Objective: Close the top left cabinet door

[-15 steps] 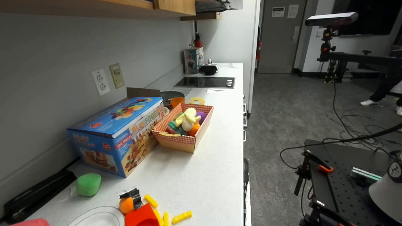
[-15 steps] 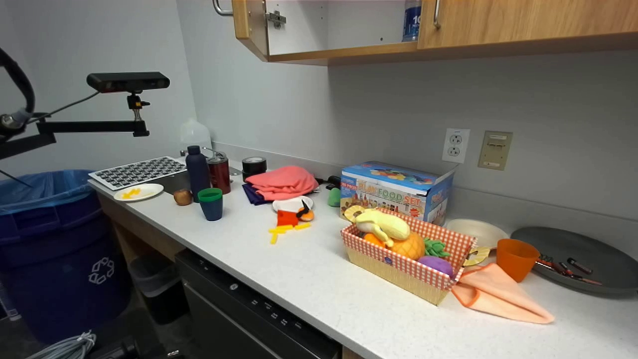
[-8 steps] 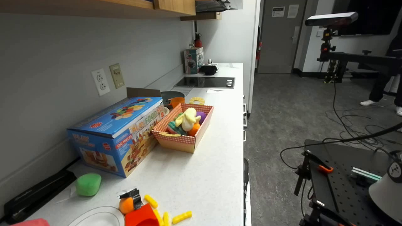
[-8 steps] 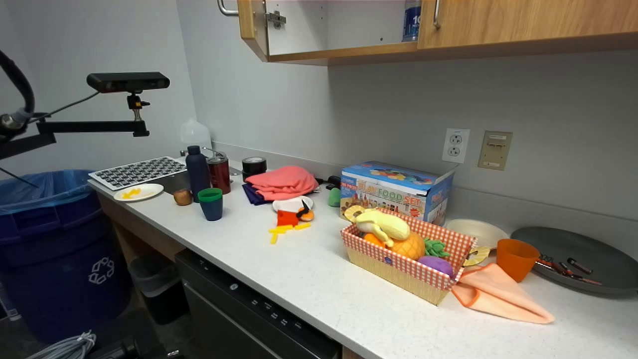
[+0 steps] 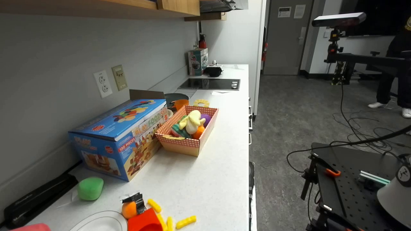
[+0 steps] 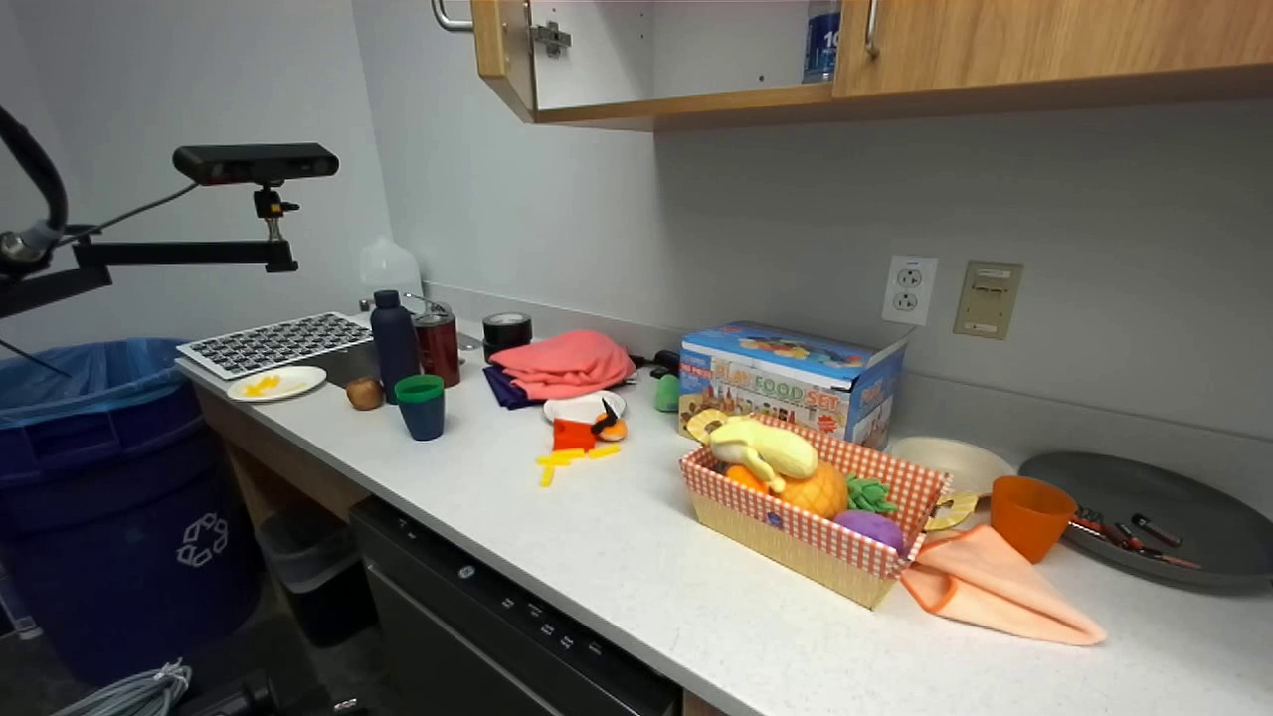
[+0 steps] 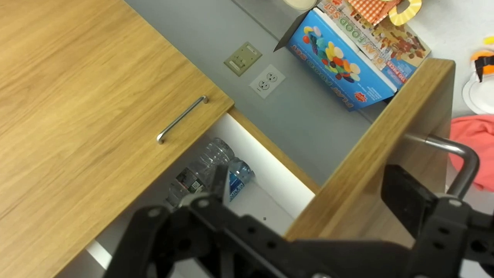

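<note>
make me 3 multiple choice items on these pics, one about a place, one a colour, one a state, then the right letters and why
1. Where does the toy banana lie?
A) in the recycling bin
B) in the checked basket
C) on the floor

2. What colour is the cup next to the dark plate?
A) white
B) blue
C) orange

3. How does the left cabinet door stand?
A) open
B) fully shut
C) taken off

1 B: in both exterior views it lies on other toys within the basket.
2 C: its orange side shows plainly in an exterior view.
3 A: in the wrist view it juts out, and bottles show inside the cabinet.
</note>
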Controlling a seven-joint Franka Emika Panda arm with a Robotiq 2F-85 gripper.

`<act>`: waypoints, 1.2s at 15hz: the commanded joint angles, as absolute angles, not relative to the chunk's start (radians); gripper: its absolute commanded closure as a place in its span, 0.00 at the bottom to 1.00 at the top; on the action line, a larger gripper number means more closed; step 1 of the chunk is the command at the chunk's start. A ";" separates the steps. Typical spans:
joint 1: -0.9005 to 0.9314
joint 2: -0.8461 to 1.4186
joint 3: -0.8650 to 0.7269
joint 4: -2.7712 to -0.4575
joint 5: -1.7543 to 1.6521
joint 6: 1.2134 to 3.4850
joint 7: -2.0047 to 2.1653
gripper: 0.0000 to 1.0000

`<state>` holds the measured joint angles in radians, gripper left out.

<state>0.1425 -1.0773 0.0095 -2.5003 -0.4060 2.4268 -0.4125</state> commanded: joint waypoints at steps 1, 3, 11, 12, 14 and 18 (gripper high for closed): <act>0.120 -1.021 0.005 -2.494 -0.424 2.509 -0.411 0.00; 0.091 -0.982 0.003 -2.485 -0.443 2.564 -0.408 0.00; -0.049 -0.884 0.026 -2.446 -0.524 2.740 -0.401 0.00; -0.046 -0.881 0.024 -2.444 -0.517 2.740 -0.406 0.00; -0.028 -0.888 0.016 -2.445 -0.501 2.732 -0.416 0.00; 0.019 -0.916 0.007 -2.459 -0.484 2.727 -0.433 0.00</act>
